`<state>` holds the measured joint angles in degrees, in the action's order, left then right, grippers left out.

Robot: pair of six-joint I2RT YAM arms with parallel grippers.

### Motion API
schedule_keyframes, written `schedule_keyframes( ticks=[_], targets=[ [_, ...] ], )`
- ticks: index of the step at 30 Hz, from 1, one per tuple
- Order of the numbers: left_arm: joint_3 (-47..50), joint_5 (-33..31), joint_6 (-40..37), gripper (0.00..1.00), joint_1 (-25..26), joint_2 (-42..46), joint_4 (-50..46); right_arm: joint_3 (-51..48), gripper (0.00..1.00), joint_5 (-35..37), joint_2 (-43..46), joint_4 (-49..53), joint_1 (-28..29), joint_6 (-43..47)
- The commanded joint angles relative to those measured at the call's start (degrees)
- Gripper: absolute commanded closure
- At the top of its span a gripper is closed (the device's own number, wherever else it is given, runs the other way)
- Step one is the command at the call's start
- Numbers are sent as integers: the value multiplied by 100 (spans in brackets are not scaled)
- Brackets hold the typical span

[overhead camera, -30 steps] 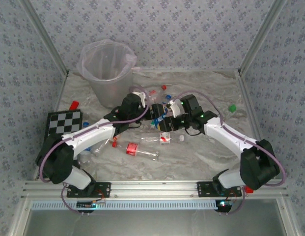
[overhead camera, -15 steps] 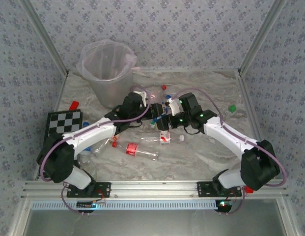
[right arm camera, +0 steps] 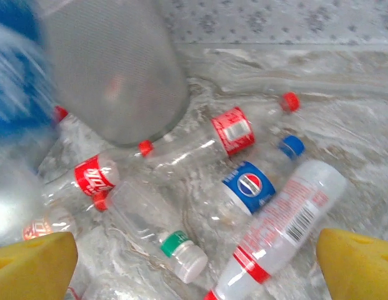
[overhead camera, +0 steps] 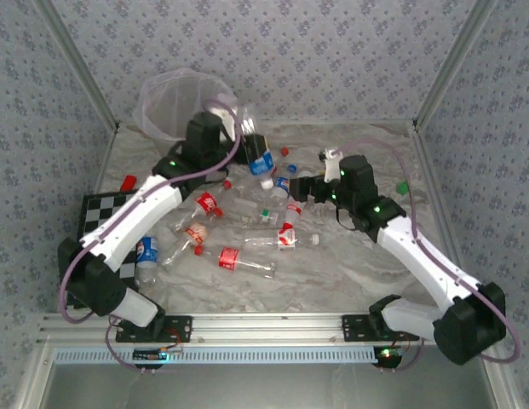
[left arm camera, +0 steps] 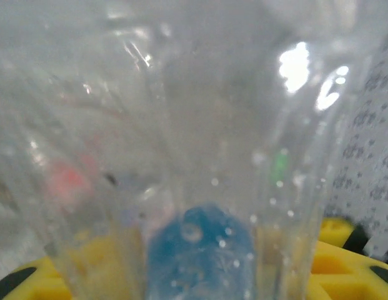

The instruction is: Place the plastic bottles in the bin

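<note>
Hard to read: the left wrist view is almost all blurred clear plastic. A blue patch sits low in the middle; label or cap, cannot tell. Yellow finger pads (left arm camera: 343,259) show at both lower corners, with the plastic between them.

From above, the left gripper (overhead camera: 252,143) is clamped on a small clear plastic bottle with a blue label (overhead camera: 261,162). It is held up just right of the tall translucent greyish-white bin (overhead camera: 162,100), which stands at the far left of the marbled white tabletop (overhead camera: 349,273). The left arm covers the bin's near-right wall. The held bottle's long axis runs far to near in the top view, whitish end nearer. How steeply it hangs cannot be judged.

The right gripper (overhead camera: 301,189) is over mid-table, jaws spread wide, nothing between its yellow fingers (right arm camera: 31,259). Below it lie loose bottles:
- A blue-capped bottle (right arm camera: 250,185), cap pointing far-right.
- A white bottle with red stripes (right arm camera: 287,228) on the same slant, its near end cut off by the frame edge.
- A green-banded bottle (right arm camera: 159,228), capped end near-right.

A blue smear in that view's upper-left corner is too blurred to name.

At the near left, another blue-labelled bottle (overhead camera: 146,251) is partly under the left arm.
</note>
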<state>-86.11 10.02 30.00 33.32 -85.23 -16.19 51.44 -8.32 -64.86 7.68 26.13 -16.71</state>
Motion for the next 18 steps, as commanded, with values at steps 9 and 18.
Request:
schedule_keyframes(
  ticks=[9,18],
  targets=[
    [-1626,-1090,-1090,91,-1574,-106,-241,-539,0,603,61,-340,-590,-610],
    [-4495,-951,-2064,100,-2415,-2485,-2181,-615,0,665,243,-87,-788,-491]
  ],
)
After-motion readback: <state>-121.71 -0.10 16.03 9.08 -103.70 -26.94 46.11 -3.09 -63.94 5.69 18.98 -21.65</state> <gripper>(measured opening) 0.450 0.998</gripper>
